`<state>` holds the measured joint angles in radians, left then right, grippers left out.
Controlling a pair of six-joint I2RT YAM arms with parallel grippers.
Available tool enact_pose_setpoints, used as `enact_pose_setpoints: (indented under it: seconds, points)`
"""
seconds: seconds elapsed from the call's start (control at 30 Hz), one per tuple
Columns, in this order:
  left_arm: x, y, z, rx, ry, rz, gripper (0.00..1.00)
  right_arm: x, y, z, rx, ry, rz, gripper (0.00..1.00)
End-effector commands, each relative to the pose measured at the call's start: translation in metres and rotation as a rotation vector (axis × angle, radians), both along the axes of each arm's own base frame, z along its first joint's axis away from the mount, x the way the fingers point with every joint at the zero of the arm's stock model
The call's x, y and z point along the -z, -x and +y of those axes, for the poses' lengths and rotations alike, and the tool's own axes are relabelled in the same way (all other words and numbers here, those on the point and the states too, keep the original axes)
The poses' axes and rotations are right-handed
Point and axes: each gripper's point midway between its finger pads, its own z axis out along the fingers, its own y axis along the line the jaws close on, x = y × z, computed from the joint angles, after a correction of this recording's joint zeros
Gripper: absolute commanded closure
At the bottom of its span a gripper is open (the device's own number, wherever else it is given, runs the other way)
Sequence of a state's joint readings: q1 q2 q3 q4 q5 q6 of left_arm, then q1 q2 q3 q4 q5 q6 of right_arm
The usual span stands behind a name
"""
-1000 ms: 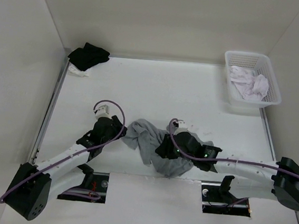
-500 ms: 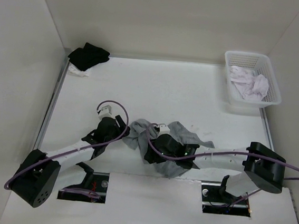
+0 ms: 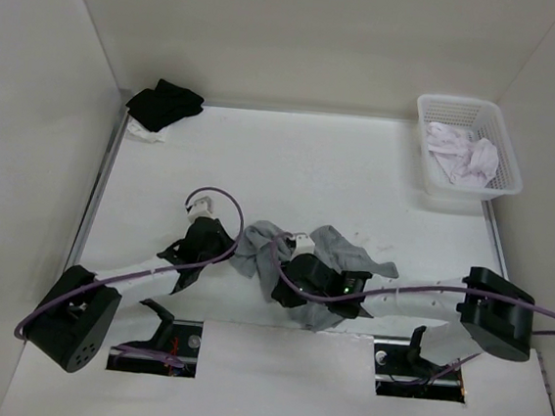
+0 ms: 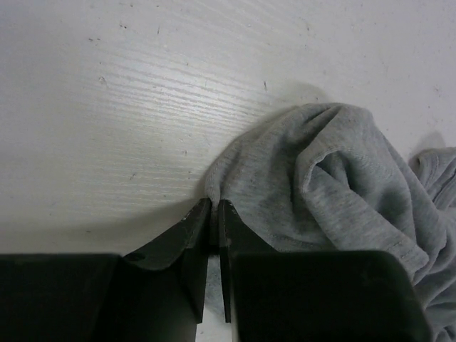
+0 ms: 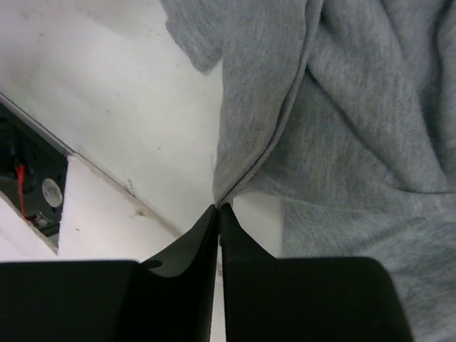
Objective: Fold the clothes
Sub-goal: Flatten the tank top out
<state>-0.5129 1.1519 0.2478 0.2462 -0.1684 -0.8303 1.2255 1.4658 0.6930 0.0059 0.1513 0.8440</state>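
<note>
Grey top point(image 3: 341, 246) lies crumpled, not spread, on the tabletop point(image 3: 292, 160) near its front edge, roughly midway between the two arm bases. The heap runs more or less left to right, and no neck or hem line can be made out. Left hand point(image 4: 215, 214): jaws drawn to a narrow slit, nipping a small fold at the heap's left margin; the rest of the cloth lies to its right and slightly beyond the tips. Right hand point(image 5: 217, 214): jaws pressed together on a pointed pleat at the near edge of the heap, close to the tabletop's front lip; cloth fans up and away from the tips, toward the back of the tabletop. Both hands are low, at tabletop level, and both touch the top. They grip close together, left one at the left end, right one near the middle front. Judgement: next comes spreading, pinches drawn apart along the left-right line to open the top flat before any fold. Thin grips may slip.
</note>
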Motion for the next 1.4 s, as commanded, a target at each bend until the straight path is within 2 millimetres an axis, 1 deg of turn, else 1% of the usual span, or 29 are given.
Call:
enact_pose_setpoints:
  seconds: [0.0,0.07,0.1,0.13,0.17,0.23,0.27,0.3,0.33,0.37,0.4,0.47,0.53,0.6,0.63,0.67,0.73,0.8,0.83,0.87,0.93,0.97,1.0,1.07,1.13,1.17,1.2,1.27,1.37]
  points:
    - [-0.05,-0.029,-0.01,-0.02,0.067,-0.13,0.96,-0.059,-0.033,-0.01,0.115,-0.106,-0.13,0.97]
    - [-0.079,-0.047,-0.01,-0.05,0.089,-0.197,0.97,-0.077,-0.056,-0.024,0.169,-0.114,-0.177,0.97]
    - [-0.104,-0.062,-0.011,-0.072,0.104,-0.252,0.98,-0.095,-0.078,-0.035,0.208,-0.121,-0.224,0.97]
    - [-0.136,-0.087,-0.012,-0.109,0.123,-0.322,0.99,-0.126,-0.119,-0.054,0.268,-0.128,-0.316,0.98]
    - [-0.142,-0.092,-0.012,-0.119,0.127,-0.335,0.99,-0.134,-0.128,-0.059,0.284,-0.127,-0.335,0.98]
    - [-0.19,-0.135,-0.01,-0.182,0.165,-0.433,1.0,-0.18,-0.179,-0.084,0.361,-0.139,-0.449,0.98]
    - [-0.211,-0.154,-0.007,-0.207,0.182,-0.467,1.0,-0.221,-0.222,-0.104,0.411,-0.142,-0.541,0.98]
    - [-0.266,-0.195,0.0,-0.247,0.212,-0.557,1.0,-0.277,-0.267,-0.125,0.462,-0.151,-0.633,0.99]
    - [-0.295,-0.208,-0.001,-0.244,0.23,-0.596,1.0,-0.313,-0.287,-0.133,0.483,-0.161,-0.692,1.0]
    - [-0.357,-0.226,0.0,-0.231,0.243,-0.671,1.0,-0.372,-0.311,-0.146,0.509,-0.16,-0.788,1.0]
    - [-0.366,-0.227,0.0,-0.228,0.24,-0.683,1.0,-0.396,-0.316,-0.151,0.516,-0.164,-0.829,1.0]
    - [-0.437,-0.225,0.006,-0.227,0.218,-0.796,1.0,-0.469,-0.32,-0.162,0.53,-0.174,-0.966,1.0]
    - [-0.503,-0.204,0.02,-0.254,0.193,-0.923,1.0,-0.536,-0.304,-0.174,0.543,-0.184,-1.098,1.0]
    - [-0.532,-0.184,0.029,-0.272,0.17,-0.992,1.0,-0.573,-0.284,-0.18,0.543,-0.204,-1.181,1.0]
    - [-0.538,-0.173,0.033,-0.28,0.158,-1.011,1.0,-0.578,-0.277,-0.179,0.534,-0.206,-1.194,1.0]
    - [-0.538,-0.155,0.039,-0.297,0.132,-1.023,1.0,-0.573,-0.257,-0.173,0.487,-0.182,-1.205,1.0]
    - [-0.519,-0.132,0.043,-0.324,0.123,-1.022,1.0,-0.553,-0.237,-0.168,0.45,-0.167,-1.216,0.99]
    - [-0.486,-0.112,0.042,-0.341,0.118,-0.999,0.99,-0.511,-0.211,-0.159,0.393,-0.182,-1.196,0.98]
    - [-0.457,-0.098,0.039,-0.349,0.119,-0.97,0.98,-0.494,-0.203,-0.155,0.371,-0.186,-1.178,0.97]
    - [-0.395,-0.079,0.034,-0.364,0.097,-0.899,0.96,-0.427,-0.175,-0.138,0.292,-0.21,-1.096,0.96]
    - [-0.325,-0.057,0.035,-0.379,0.049,-0.81,0.91,-0.358,-0.147,-0.121,0.229,-0.243,-0.984,0.96]
    - [-0.301,-0.047,0.036,-0.377,0.028,-0.781,0.89,-0.309,-0.127,-0.106,0.174,-0.256,-0.893,0.96]
    - [-0.287,-0.042,0.037,-0.373,0.012,-0.765,0.87,-0.3,-0.122,-0.103,0.165,-0.259,-0.876,0.96]
    - [-0.229,-0.018,0.039,-0.326,-0.049,-0.696,0.69,-0.224,-0.101,-0.097,0.155,-0.209,-0.729,0.97]
    - [-0.2,-0.002,0.041,-0.278,-0.097,-0.651,0.55,-0.162,-0.081,-0.1,0.163,-0.13,-0.597,0.97]
    - [-0.172,0.012,0.049,-0.258,-0.125,-0.558,0.52,-0.085,-0.05,-0.119,0.207,-0.013,-0.394,0.96]
    - [-0.169,0.013,0.05,-0.256,-0.126,-0.542,0.52,-0.075,-0.045,-0.122,0.215,0.002,-0.359,0.95]
    - [-0.153,0.01,0.051,-0.241,-0.157,-0.463,0.52,-0.08,-0.041,-0.121,0.22,0.01,-0.32,0.85]
    - [-0.125,0.003,0.063,-0.253,-0.233,-0.329,0.52,-0.082,-0.051,-0.132,0.285,0.041,-0.308,0.54]
